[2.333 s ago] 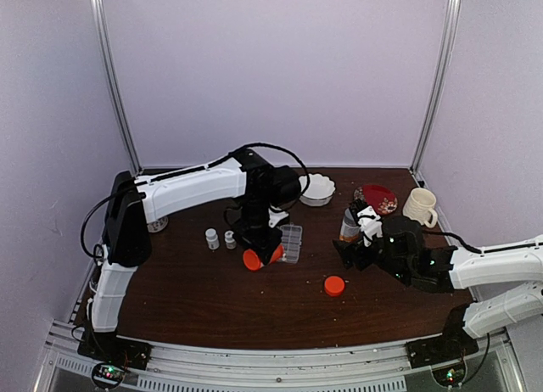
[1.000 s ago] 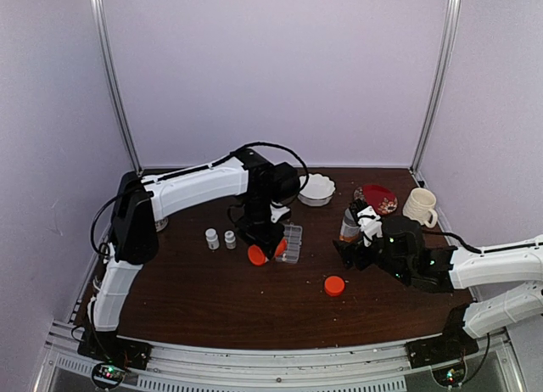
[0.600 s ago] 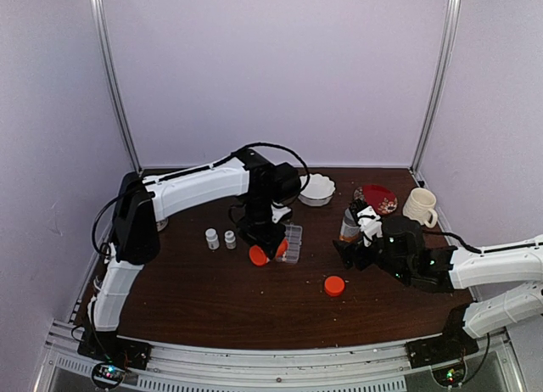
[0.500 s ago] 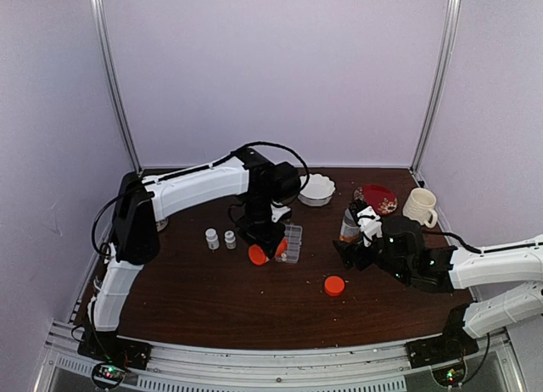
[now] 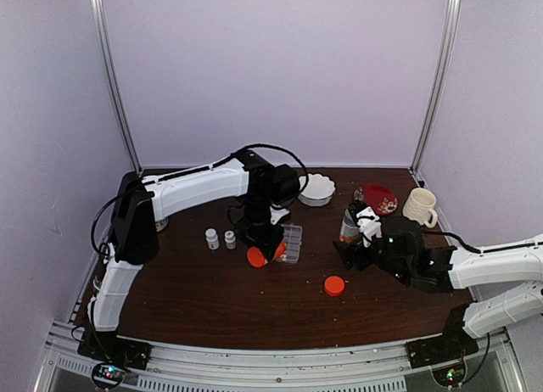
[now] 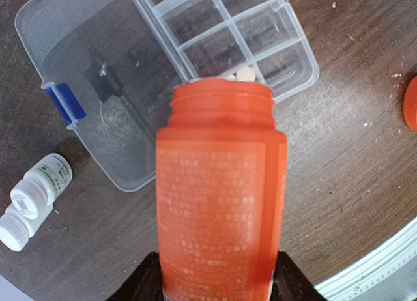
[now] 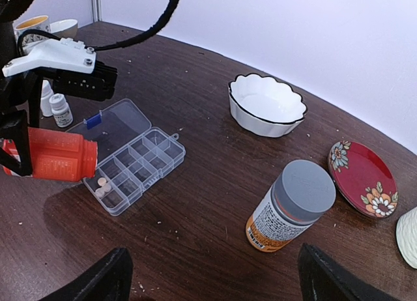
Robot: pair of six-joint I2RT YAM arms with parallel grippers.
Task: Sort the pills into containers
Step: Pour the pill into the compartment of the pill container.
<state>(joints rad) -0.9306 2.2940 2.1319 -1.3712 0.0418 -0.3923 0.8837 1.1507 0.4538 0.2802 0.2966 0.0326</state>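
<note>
orange bottle level, mouth over organizer

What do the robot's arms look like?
The left arm and right arm are smooth white tubes joined by chunky black joints. A thin black cable loops over the left one. Tiny green lights glow on the right one. The left end effector and right end effector have black fingers.
</note>
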